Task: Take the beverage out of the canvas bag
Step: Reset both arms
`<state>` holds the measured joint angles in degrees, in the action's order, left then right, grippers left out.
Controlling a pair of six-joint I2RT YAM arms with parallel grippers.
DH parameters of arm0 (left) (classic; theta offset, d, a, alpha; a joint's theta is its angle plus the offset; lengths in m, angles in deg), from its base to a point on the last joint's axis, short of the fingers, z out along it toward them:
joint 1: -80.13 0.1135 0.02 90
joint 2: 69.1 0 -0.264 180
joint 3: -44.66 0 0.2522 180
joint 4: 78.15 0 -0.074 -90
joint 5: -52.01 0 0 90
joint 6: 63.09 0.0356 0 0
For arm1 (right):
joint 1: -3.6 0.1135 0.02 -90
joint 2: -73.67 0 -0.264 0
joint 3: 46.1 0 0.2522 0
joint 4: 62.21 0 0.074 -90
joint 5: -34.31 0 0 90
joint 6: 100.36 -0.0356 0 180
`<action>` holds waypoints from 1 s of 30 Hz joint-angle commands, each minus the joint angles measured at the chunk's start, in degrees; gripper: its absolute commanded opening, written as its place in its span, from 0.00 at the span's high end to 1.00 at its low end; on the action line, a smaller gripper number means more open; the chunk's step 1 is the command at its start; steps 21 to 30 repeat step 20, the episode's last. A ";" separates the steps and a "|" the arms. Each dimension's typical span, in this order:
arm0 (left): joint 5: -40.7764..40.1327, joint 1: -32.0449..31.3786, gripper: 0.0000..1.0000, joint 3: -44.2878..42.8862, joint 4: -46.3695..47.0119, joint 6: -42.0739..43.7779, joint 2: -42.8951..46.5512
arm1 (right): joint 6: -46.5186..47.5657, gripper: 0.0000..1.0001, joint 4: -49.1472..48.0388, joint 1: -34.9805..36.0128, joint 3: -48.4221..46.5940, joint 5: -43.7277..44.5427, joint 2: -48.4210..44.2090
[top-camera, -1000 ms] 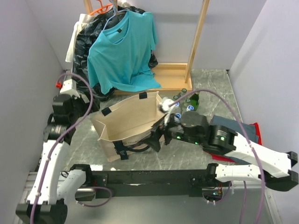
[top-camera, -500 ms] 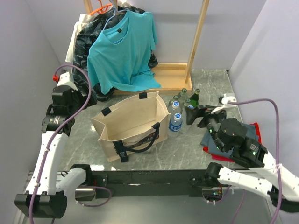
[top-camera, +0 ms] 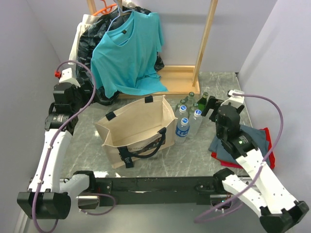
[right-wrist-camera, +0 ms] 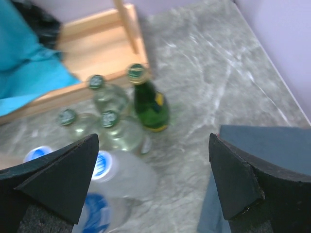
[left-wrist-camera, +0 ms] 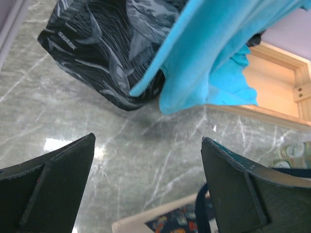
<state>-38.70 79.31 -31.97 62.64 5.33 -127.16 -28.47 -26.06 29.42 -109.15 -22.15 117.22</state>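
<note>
The canvas bag (top-camera: 138, 119) stands open-mouthed on the grey marble bench (top-camera: 189, 158), its black handles drooping over the near side. The beverage (top-camera: 182, 127) – a clear bottle with a blue cap – stands upright outside the bag, just beside its right wall, among other bottles (right-wrist-camera: 114, 128) and a green one (right-wrist-camera: 150, 104). The right fingers (right-wrist-camera: 53, 179) are spread wide just to the right of that cluster, holding nothing. The left fingers (left-wrist-camera: 53, 177) are also apart and empty – over bare bench near a black plastic bag (left-wrist-camera: 112, 53) and a teal shirt (left-wrist-camera: 214, 53).
</note>
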 commanded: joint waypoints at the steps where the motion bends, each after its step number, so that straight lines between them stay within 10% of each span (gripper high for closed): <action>1: 0.89 2.04 0.04 1.70 5.23 2.33 -1.09 | 0.62 0.00 -6.74 -5.60 2.54 -3.39 1.10; 30: 2.38 4.51 0.03 6.53 11.04 1.46 0.23 | 0.70 0.00 -18.16 -10.36 12.38 -0.33 4.79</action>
